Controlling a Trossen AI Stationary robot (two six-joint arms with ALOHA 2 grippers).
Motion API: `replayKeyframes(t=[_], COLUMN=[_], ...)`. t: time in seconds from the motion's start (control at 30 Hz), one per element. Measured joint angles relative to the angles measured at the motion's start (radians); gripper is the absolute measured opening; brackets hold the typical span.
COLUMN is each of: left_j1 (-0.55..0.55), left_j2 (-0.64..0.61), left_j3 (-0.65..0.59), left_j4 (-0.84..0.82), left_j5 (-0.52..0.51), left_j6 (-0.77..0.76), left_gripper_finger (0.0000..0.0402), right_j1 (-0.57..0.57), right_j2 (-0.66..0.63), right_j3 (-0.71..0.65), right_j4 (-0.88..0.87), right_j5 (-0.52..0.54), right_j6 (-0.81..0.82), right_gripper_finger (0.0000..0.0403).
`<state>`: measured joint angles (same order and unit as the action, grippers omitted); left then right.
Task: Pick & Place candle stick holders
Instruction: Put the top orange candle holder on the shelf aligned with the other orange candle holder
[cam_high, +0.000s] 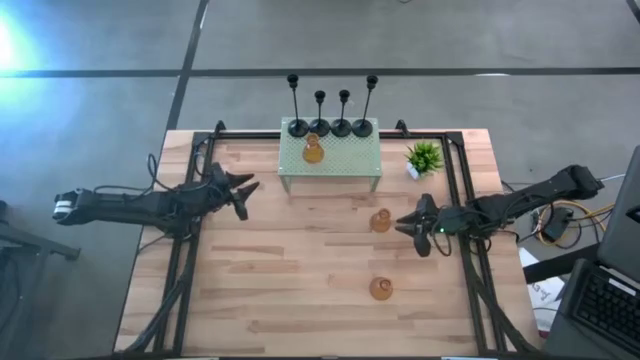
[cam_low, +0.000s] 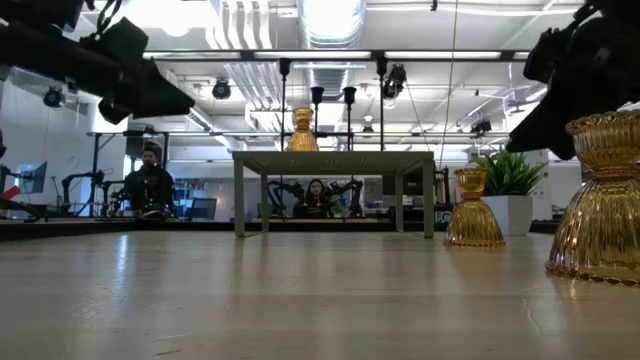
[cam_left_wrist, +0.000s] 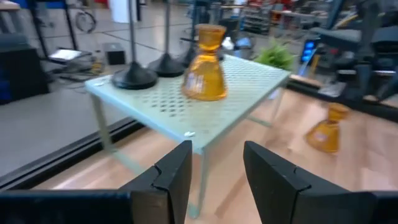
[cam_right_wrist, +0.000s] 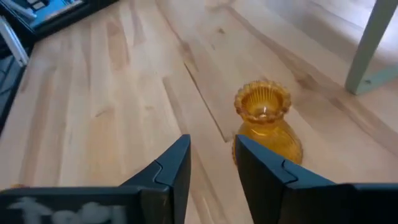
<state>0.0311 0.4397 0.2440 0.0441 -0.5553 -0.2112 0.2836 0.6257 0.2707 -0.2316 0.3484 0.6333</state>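
Four black metal candle stick holders (cam_high: 330, 110), thin stems rising from round domed bases, are standing in a row along the back edge of a pale green perforated metal stand (cam_high: 345, 160), and a ribbed amber glass holder (cam_high: 313, 150) is sitting on that stand just in front of them. Two more amber glass holders are resting on the light wooden plank table (cam_high: 260, 290): one (cam_high: 380, 220) just ahead of the right gripper (cam_high: 412, 226), the other (cam_high: 380, 289) nearer the front edge. The right wrist view is showing what the overhead cannot: that near holder's scalloped rim and hollow cup, with the dark fingers (cam_right_wrist: 171, 171) spread and gripping nothing. The left gripper (cam_high: 243, 192) is hovering off the stand's left side, its fingers (cam_left_wrist: 177, 180) parted too and empty, looking at the stand's punched holes and slim legs. A small green potted plant (cam_high: 423, 158) is sitting right of the stand. From table height, two people are showing in the room behind.
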Motion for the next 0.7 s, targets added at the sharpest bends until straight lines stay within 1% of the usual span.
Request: replayKeyframes(t=[0.2, 0.33, 0.47, 0.57, 0.7], left_j1=[0.000, 0.000, 0.000, 0.000, 0.000], left_j2=[0.000, 0.000, 0.001, 0.001, 0.001], left_j3=[-0.028, -0.048, -0.073, -0.092, -0.119], left_j4=[0.000, 0.001, -0.002, -0.003, -0.009], left_j5=[-0.065, -0.071, -0.071, -0.071, -0.071], left_j6=[0.004, 0.004, 0.003, 0.000, -0.001], left_gripper_finger=[0.0149, 0.0149, 0.0149, 0.0149, 0.0149], right_j1=[0.000, 0.000, 0.000, 0.000, 0.000], right_j2=[0.005, 0.004, 0.007, 0.005, 0.005], right_j3=[-0.097, -0.129, -0.163, -0.176, -0.183], right_j4=[0.121, 0.121, 0.141, 0.172, 0.173], right_j5=[0.036, 0.066, 0.106, 0.152, 0.240], right_j6=[-0.022, -0.047, -0.054, -0.056, -0.061], right_gripper_finger=[0.0143, 0.0164, 0.0194, 0.0219, 0.0252])
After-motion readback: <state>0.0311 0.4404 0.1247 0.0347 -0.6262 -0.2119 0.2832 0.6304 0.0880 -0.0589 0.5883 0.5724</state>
